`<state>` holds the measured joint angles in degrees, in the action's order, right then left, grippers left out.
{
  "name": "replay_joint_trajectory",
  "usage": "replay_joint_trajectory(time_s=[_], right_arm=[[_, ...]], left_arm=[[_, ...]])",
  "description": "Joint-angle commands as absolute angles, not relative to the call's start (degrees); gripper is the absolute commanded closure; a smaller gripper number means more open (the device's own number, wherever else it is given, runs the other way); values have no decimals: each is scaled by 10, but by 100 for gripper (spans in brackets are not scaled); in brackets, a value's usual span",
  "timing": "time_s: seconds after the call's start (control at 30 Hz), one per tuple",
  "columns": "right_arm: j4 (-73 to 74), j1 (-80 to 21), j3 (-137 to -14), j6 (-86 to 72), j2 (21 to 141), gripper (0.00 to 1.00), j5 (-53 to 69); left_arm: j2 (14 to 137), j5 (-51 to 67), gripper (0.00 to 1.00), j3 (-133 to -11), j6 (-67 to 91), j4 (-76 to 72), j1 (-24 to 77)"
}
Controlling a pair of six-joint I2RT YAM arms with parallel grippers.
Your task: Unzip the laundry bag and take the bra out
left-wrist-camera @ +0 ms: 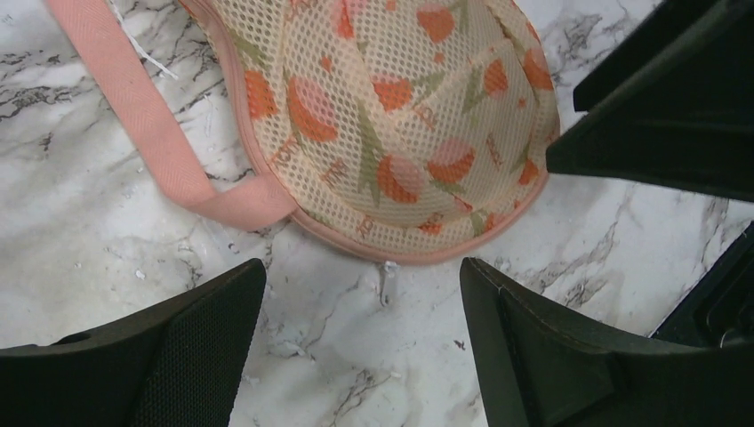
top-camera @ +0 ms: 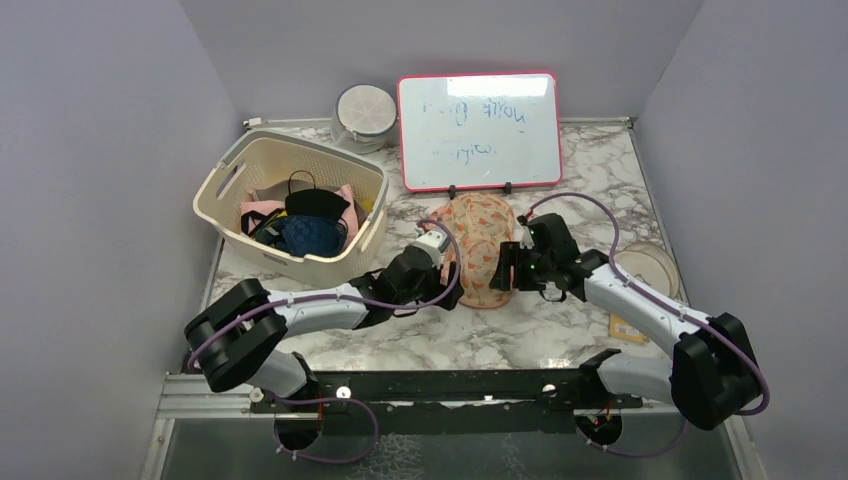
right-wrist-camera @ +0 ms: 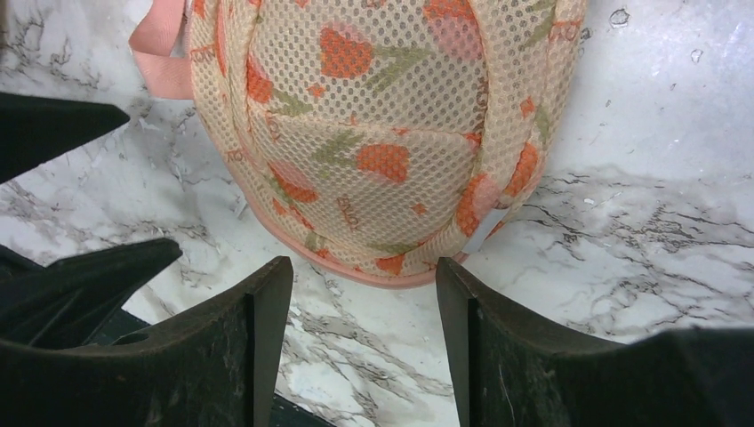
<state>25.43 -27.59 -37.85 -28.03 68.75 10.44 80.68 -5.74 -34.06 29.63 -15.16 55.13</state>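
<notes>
The laundry bag lies closed at the table's centre, its long axis running 12 to 6. The bra is nowhere in view; I judge it is zipped inside. My left gripper sits at the bag's 8 o'clock and my right gripper at its 4 o'clock. Both have fingers spread wide, holding nothing, just off the near rim.

To do this well I'd pin the pink trim with one and draw the pull with the other. A small pale tab low on the rim may be that pull, though I cannot be sure. The mesh looks soft, so I expect it to drag unless anchored.

Plain grey walls box in the marbled table. A whiteboard stands at 12, a cream basket at 10 and a round container at 11.
</notes>
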Motion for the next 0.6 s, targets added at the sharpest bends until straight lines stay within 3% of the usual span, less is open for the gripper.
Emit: replay_joint_trajectory(time_s=[0.0,0.4,0.47,0.57], right_arm=[[227,-277,-369,-274,678,41,120],[207,-277,-359,-279,676,41,130],[209,-277,-359,-281,670,41,119],[213,-277,-361,-288,649,41,95]], left_arm=[[842,-29,28,-367,325,-185,533],[930,-7,29,-382,358,-243,495],[948,-5,34,-387,360,-252,492],[959,-9,51,-393,357,-257,490]])
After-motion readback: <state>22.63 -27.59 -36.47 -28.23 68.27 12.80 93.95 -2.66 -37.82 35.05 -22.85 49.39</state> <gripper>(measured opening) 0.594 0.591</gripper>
